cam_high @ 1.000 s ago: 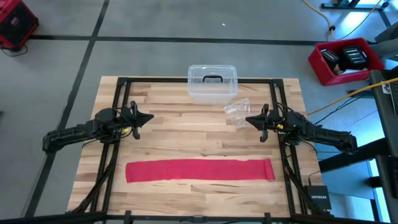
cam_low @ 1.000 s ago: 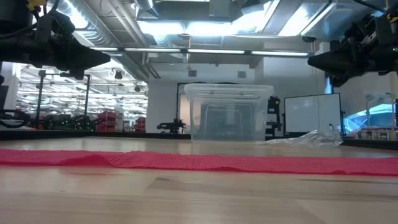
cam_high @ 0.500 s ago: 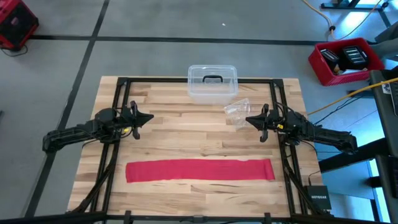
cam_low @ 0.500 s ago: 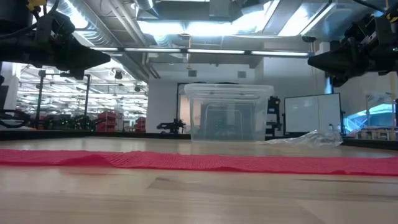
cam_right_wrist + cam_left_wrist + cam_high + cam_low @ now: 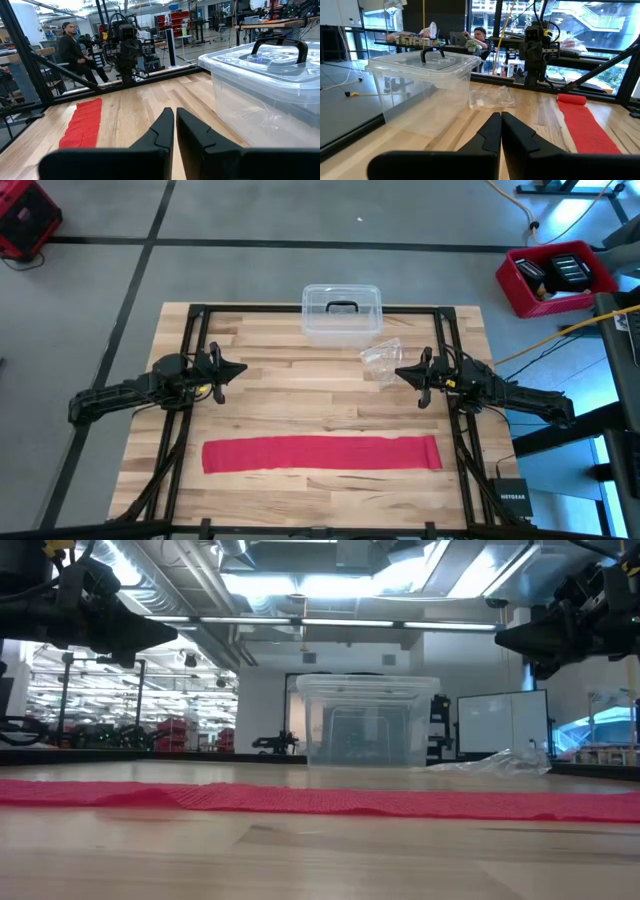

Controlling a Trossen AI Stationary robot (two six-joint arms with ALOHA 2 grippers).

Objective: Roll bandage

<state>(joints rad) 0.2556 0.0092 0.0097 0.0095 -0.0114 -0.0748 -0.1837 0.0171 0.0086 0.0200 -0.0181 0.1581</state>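
Observation:
The bandage [image 5: 322,453] is a long bright red strip lying flat and unrolled on the wooden table near its front edge; it also shows in the low view [image 5: 330,799], the left wrist view [image 5: 585,125] and the right wrist view [image 5: 82,125]. My left gripper [image 5: 240,369] hovers shut above the table's left side, pointing level toward the middle. My right gripper [image 5: 400,373] hovers shut above the right side, pointing level toward the left one. Both are well behind the bandage and hold nothing.
A clear plastic box with a dark handle [image 5: 341,313] stands at the table's far edge. A crinkled clear wrapper [image 5: 381,360] lies just in front of it, close to my right gripper. A person [image 5: 75,55] sits beyond the table's left side. A black frame [image 5: 190,380] borders the tabletop.

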